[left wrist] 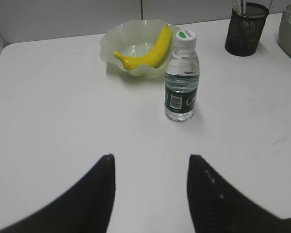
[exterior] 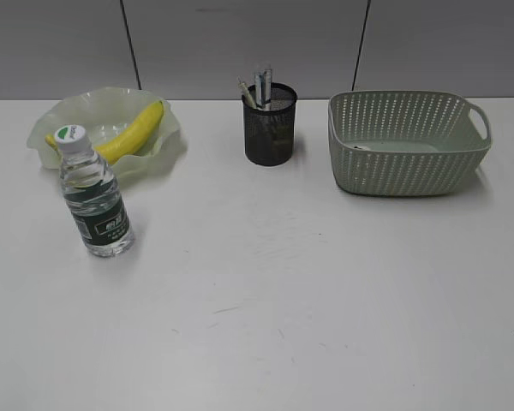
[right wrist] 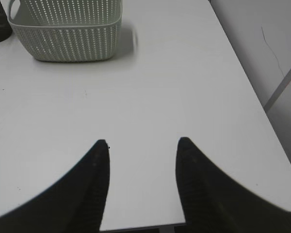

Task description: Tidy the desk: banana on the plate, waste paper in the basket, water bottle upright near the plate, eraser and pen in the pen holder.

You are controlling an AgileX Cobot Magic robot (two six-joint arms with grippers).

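Broad plain white desk (exterior: 325,291). Far left: translucent pale-green ruffled-rim plate (exterior: 64,116), smooth yellow banana (exterior: 137,130) lying in it. Small clear plastic water bottle with dark green label (exterior: 95,195) upright just in front of the plate. Far centre: black wire-mesh pen holder (exterior: 269,127), pens (exterior: 262,86) standing in it. Far right: pale sage-green perforated plastic basket (exterior: 407,163), well apart from the holder; something pale lies in its bottom, cannot tell what. Near half of desk bare of task items.

Desk (exterior: 308,282): plate (exterior: 47,137), water bottle (exterior: 94,193), pen holder (exterior: 269,128), basket (exterior: 407,145).
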